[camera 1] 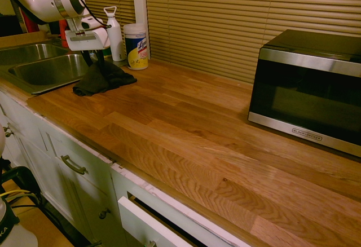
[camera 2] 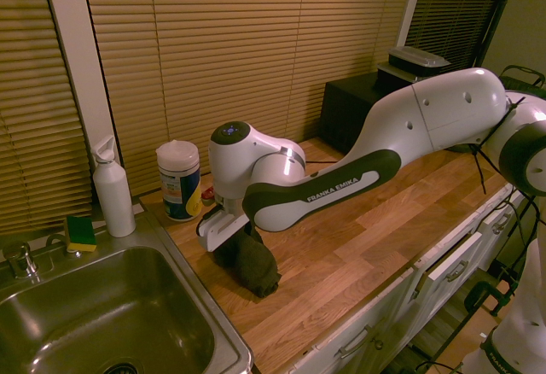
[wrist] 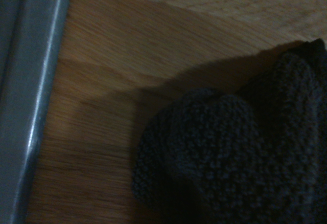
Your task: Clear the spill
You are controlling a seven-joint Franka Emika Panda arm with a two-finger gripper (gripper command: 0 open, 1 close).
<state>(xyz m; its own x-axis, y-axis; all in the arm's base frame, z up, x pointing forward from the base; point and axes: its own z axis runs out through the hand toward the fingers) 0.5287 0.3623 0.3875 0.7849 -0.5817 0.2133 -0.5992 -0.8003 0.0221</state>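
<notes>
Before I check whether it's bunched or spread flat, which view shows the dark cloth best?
The first exterior view: the dark cloth lies crumpled on the counter by the sink. The second exterior view has the arm covering its top; the wrist view shows only part of it, close up.

- Warm, dim yellowish light fills both exterior views; corners fall dark.
- Soft glare lies on the wooden table (camera 1: 186, 117) beside the dark cloth (camera 1: 102, 78) and on the microwave (camera 1: 307, 89) trim.
- Wide-angle bending curves the blinds (camera 2: 230, 41).
- The wrist view is dim and soft, the cloth's shadow spreading over wood.
</notes>
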